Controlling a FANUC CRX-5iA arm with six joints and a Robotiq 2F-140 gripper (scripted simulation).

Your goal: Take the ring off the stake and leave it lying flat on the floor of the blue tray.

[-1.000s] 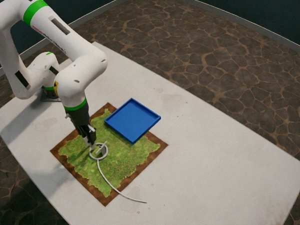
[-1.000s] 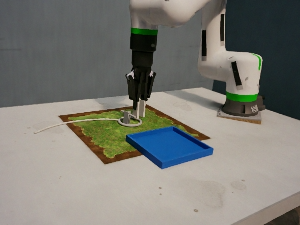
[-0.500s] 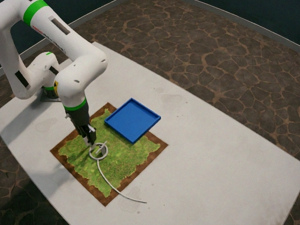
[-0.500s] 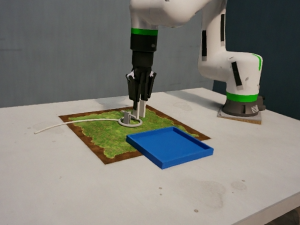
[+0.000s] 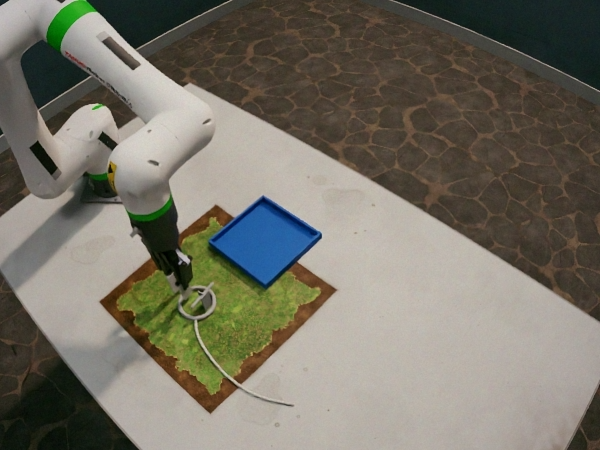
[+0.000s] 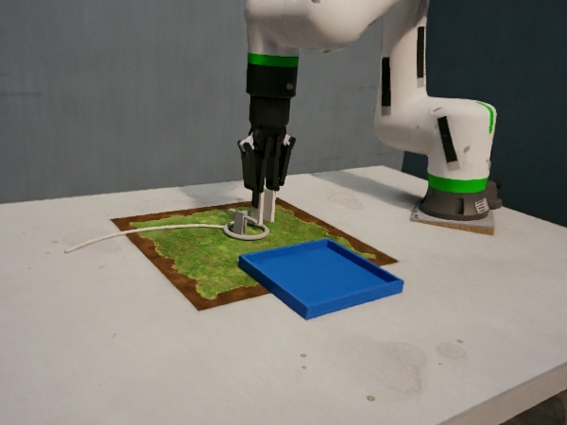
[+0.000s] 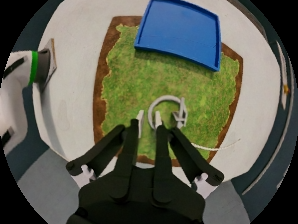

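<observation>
A white ring (image 5: 197, 318) (image 6: 246, 238) (image 7: 166, 99) lies on the green mat around a short grey stake (image 5: 204, 298) (image 6: 239, 221). A white cord (image 5: 220, 367) (image 6: 142, 229) runs from the ring across the mat onto the table. My gripper (image 5: 182, 292) (image 6: 263, 214) (image 7: 149, 116) points straight down at the ring's rim on the arm's side, its fingertips low by the mat. The fingers stand a narrow gap apart, on either side of the rim, and do not clamp it. The blue tray (image 5: 265, 240) (image 6: 321, 279) (image 7: 180, 30) is empty and lies beside the ring, partly on the mat.
The green mat with a brown border (image 5: 250, 320) (image 6: 198, 255) (image 7: 127, 76) lies on the white table (image 5: 425, 325) (image 6: 142, 354). The arm's base (image 6: 455, 203) stands at the back of the table. The cord's loose end reaches past the mat's edge.
</observation>
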